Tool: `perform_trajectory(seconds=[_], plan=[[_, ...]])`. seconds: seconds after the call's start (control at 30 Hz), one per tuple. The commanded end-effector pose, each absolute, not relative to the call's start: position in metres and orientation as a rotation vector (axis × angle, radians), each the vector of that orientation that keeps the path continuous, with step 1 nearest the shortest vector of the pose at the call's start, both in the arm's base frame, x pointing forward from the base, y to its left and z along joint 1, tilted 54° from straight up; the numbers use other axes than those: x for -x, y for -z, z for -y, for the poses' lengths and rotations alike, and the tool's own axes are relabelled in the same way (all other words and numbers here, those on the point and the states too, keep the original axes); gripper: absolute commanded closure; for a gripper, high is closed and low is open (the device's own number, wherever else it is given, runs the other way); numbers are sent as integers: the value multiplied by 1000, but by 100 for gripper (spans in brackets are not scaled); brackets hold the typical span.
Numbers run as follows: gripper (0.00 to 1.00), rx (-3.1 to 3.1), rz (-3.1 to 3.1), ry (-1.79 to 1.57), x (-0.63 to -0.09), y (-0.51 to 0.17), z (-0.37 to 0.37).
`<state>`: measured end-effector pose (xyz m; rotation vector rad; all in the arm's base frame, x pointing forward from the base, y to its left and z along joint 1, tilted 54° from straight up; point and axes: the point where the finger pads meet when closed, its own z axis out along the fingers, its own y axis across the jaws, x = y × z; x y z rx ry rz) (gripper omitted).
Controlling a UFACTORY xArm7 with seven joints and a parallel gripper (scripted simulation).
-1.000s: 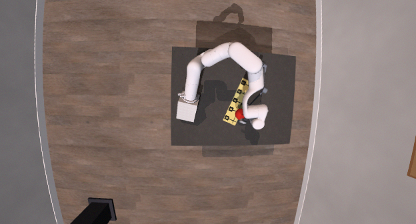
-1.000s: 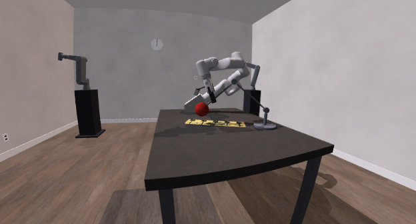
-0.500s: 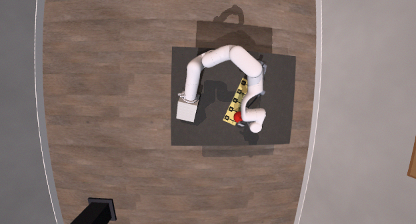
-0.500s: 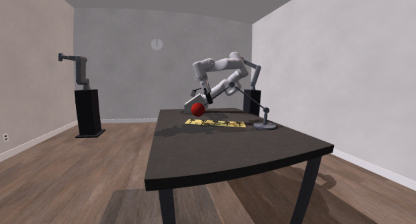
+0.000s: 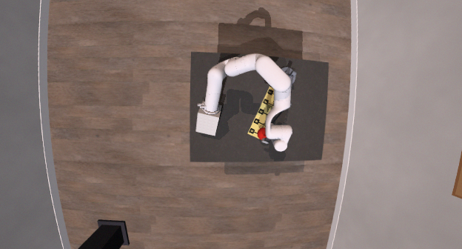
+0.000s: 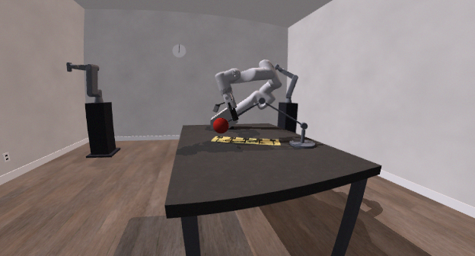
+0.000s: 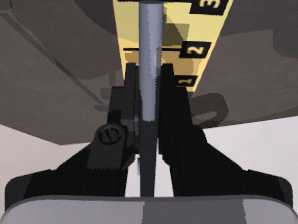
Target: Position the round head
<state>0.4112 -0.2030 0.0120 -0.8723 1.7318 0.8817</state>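
The lamp's red round head (image 5: 261, 133) (image 6: 221, 125) hangs a little above the bench, over the far end of the yellow numbered strip (image 5: 263, 108) (image 6: 245, 141) (image 7: 178, 30). Its grey foot (image 6: 301, 143) (image 5: 290, 76) stands at the strip's other end, and the thin arm rises to an elbow (image 6: 262, 100). My gripper (image 6: 231, 115) (image 7: 148, 83) is shut on the grey rod (image 7: 150, 23) just behind the head. In the wrist view the labels 2 and 3 show beneath the rod; the higher marks are out of view.
The dark bench (image 5: 222, 147) (image 6: 247, 178) carries my white base block (image 5: 208, 123) on its left side. Black pedestals stand on the floor at the left (image 6: 100, 129) and behind the bench (image 6: 287, 115). My arm arches over the lamp's foot.
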Motion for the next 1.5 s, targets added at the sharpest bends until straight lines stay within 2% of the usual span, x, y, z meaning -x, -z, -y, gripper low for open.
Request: perform_trajectory(seconds=[0.0,0.73,0.77,1.47], plan=[[100,871,-1737,-875,-408,-4,207],[100,872,-1737,-875,-402,9,218],[0,871,-1737,-875,-402,9,217],[0,871,-1737,-875,-402,8,217]])
